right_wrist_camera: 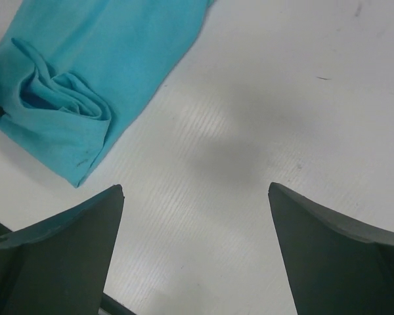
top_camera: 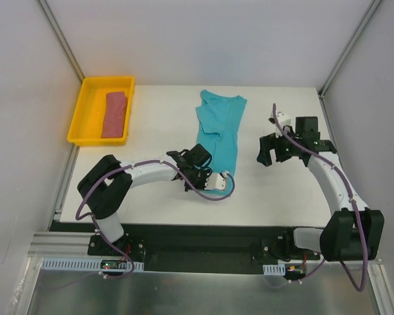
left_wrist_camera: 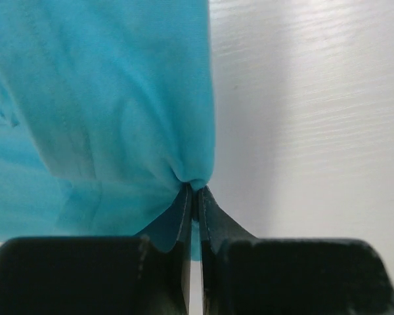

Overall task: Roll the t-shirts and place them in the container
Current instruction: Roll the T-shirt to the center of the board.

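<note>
- Teal shirt: folded into a long strip mid-counter, with its near end bunched and no roll formed yet.
- Red shirt: a compact bundle in the yellow tray, far left; rolled or folded, cannot tell.
- Left gripper: jaws pressed together, pinching the teal shirt's near edge.
- Right gripper: jaws spread, empty, beside the strip.
- Progress: apparently early, with the teal roll still to be made.
</note>
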